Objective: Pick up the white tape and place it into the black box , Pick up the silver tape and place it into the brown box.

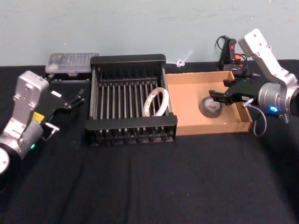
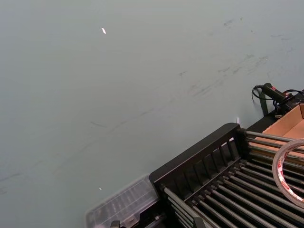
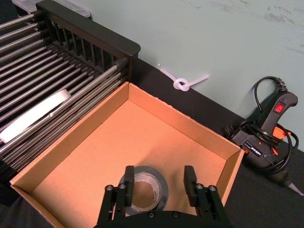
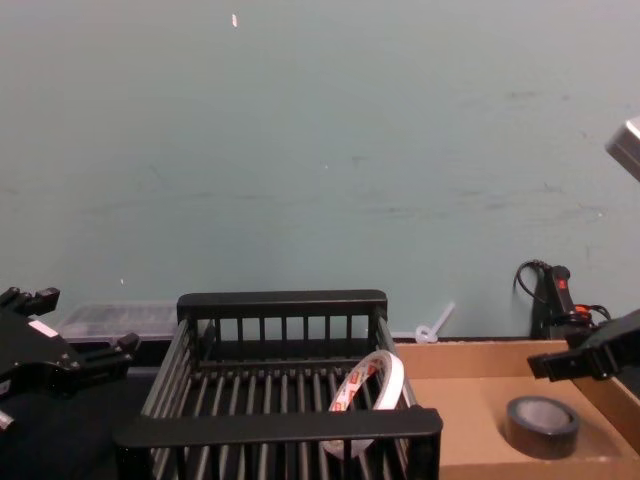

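Both placements look done, judging by how things lie; only the release and retreat remain. Next call: lift the right gripper [image 1: 220, 98] straight up and back off, nothing left to grasp.

Brown box [image 1: 187, 119] to the right of the black box [image 1: 128, 59], the two touching along one wall. Low cardboard walls all round, so plenty of room above for a clean rise; far wall and right wall close by the right arm, so better not to swing sideways before clearing the rims. Glue gun [image 3: 270, 133] just beyond the far right corner, outside the box, worth avoiding on the way out.

Black box holding the white tape [image 1: 156, 102], propped on edge against the wall nearest the brown box, resting on the bars.

Silver tape [image 3: 145, 189] flat on the brown box floor, just beneath and ahead of the right jaws. Jaws apart, one finger either side of the roll's line, seemingly above it and not clamping it.

Left gripper [image 1: 76, 100] parked well to the left of the black box, over bare table; jaws wide apart, holding nothing.
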